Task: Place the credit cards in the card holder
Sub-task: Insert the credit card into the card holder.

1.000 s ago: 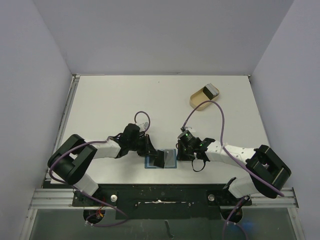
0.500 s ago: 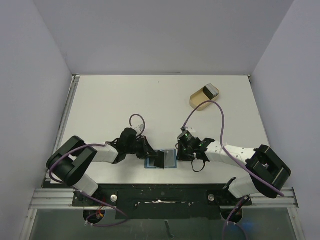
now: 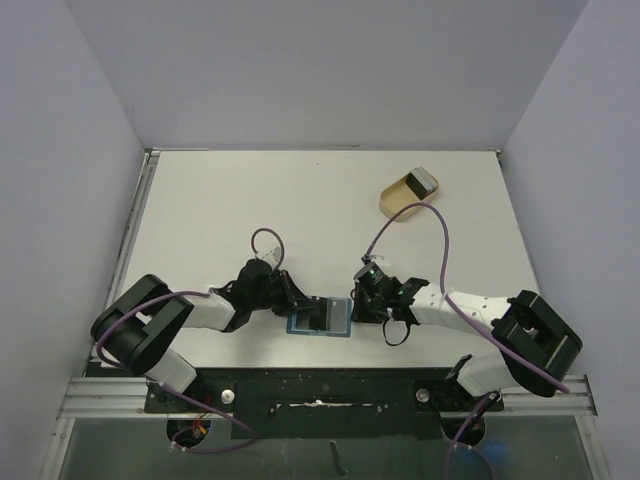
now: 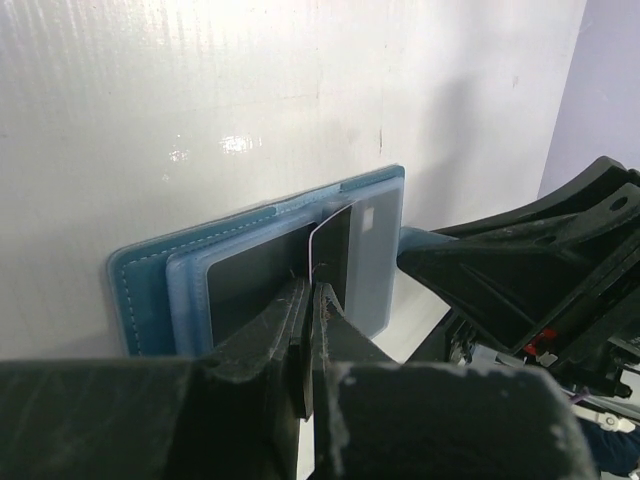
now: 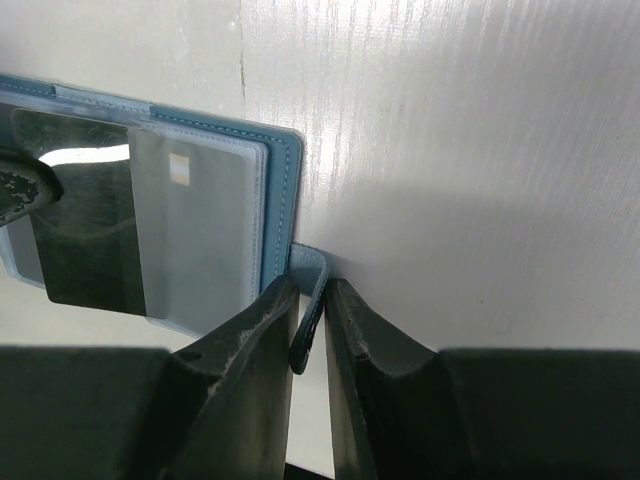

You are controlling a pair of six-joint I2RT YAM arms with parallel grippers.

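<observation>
The blue card holder (image 3: pixel 338 320) lies open on the table between my grippers. It also shows in the left wrist view (image 4: pixel 150 290) and the right wrist view (image 5: pixel 283 190). My left gripper (image 3: pixel 300 306) (image 4: pixel 312 288) is shut on a thin dark credit card (image 4: pixel 331 248), held on edge over the holder's left pocket. This card also shows in the right wrist view (image 5: pixel 85 230). A silvery credit card (image 5: pixel 195 230) sits in the right pocket. My right gripper (image 3: pixel 357 308) (image 5: pixel 312 290) is shut on the holder's closing tab (image 5: pixel 308 300). Another grey card (image 3: pixel 423 182) lies in the dish.
A tan oval dish (image 3: pixel 398 198) stands at the back right of the white table. Purple cables loop above both wrists. The black rail of the arm bases runs along the near edge just below the holder.
My left gripper has shifted a little left and down, and the dark card now leans lower over the holder's left half. The right gripper has stayed on the tab.
</observation>
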